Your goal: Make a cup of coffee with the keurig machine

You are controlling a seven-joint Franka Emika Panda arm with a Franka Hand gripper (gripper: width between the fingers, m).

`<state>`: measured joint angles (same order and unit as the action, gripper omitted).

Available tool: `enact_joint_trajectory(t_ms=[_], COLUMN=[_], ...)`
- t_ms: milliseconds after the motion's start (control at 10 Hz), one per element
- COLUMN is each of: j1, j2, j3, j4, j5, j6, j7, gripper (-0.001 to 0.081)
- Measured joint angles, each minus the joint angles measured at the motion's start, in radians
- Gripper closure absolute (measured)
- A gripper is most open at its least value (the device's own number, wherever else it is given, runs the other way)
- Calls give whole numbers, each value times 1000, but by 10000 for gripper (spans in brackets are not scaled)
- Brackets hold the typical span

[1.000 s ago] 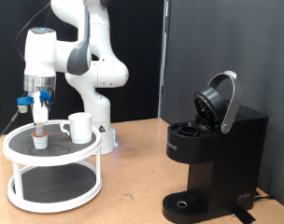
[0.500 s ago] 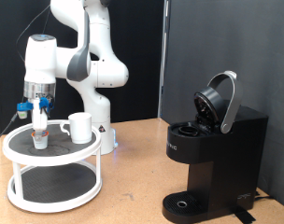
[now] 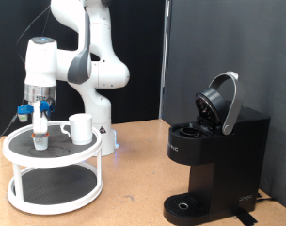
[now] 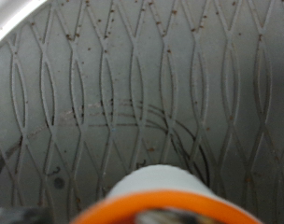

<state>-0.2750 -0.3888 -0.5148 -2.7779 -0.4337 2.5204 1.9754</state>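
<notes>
The gripper (image 3: pixel 39 135) hangs straight down over the top shelf of a white two-tier round stand (image 3: pixel 21 155), at the exterior view's left. Its fingertips reach a small pod (image 3: pixel 39 144) that stands on that shelf. In the wrist view the pod (image 4: pixel 161 191) fills the near edge, white with an orange rim, very close and blurred. The white cup (image 3: pixel 80 128) stands on the same shelf just to the exterior view's right of the gripper, apart from it. The black keurig machine (image 3: pixel 214 165) stands at the right with its top lid (image 3: pixel 221 102) raised.
The robot's white base (image 3: pixel 101 113) stands behind the stand. The shelf surface (image 4: pixel 142 84) is grey with a wavy pattern. The stand's lower shelf (image 3: pixel 49 193) shows nothing on it. Bare brown table (image 3: pixel 134 179) lies between the stand and the machine.
The gripper has come down a little towards the pod since the earliest frame. Little has moved in the last half second. Cup and machine have not moved.
</notes>
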Motion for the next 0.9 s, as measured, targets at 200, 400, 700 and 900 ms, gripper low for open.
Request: enact_joint_trajectory(t_ms=[200, 400, 700, 900], j1=[0, 0, 3, 3], j2=[0, 0, -32, -83], j3=[0, 0, 0, 1], j4=[2, 4, 42, 76], j5=[0, 2, 56, 85], j6=[1, -5, -121, -203], j7=[0, -1, -47, -81], gripper=[429, 429, 429, 429])
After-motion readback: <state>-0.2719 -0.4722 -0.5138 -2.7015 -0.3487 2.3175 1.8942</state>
